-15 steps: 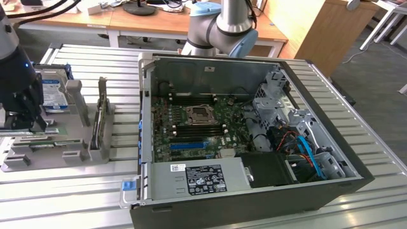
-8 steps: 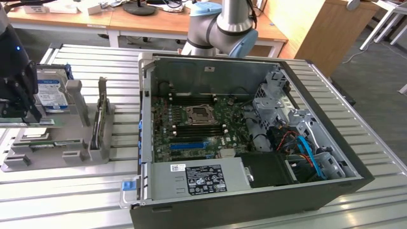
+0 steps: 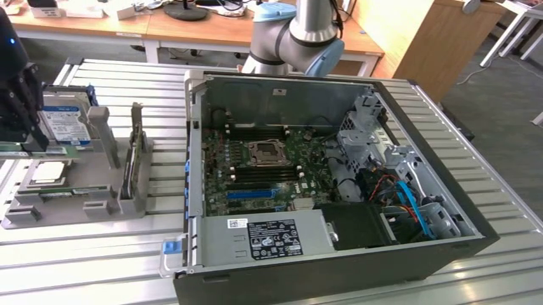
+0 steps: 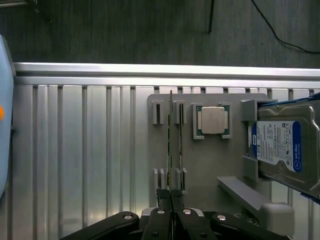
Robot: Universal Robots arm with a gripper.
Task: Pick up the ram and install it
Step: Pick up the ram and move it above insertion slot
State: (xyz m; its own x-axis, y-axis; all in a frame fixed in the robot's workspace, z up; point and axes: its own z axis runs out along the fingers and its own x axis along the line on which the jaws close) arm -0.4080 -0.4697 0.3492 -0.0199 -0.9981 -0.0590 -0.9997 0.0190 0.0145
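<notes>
One ram stick stands on edge in the slots of a grey holder tray [image 4: 200, 165], and another is held in my gripper above it. In the wrist view the nearer ram [image 4: 170, 140] lies in line with my gripper [image 4: 170, 196], and the second stick [image 4: 179, 140] is just beside it. The gripper hangs above the end of that ram, its black fingers [image 4: 164, 200] closed on it. In the exterior view the ram [image 3: 133, 159] is held in the gripper above the tray at that view's left. The open computer case [image 3: 339, 254] holds the motherboard [image 3: 254, 184] with dark memory slots [image 3: 254, 170].
A silver CPU chip [image 4: 212, 120] and a blue-labelled hard drive [image 4: 280, 145] sit on the same tray beside the ram. The case stands on a slatted metal table [image 3: 85, 254]. The arm's base [image 3: 297, 38] rises behind the case.
</notes>
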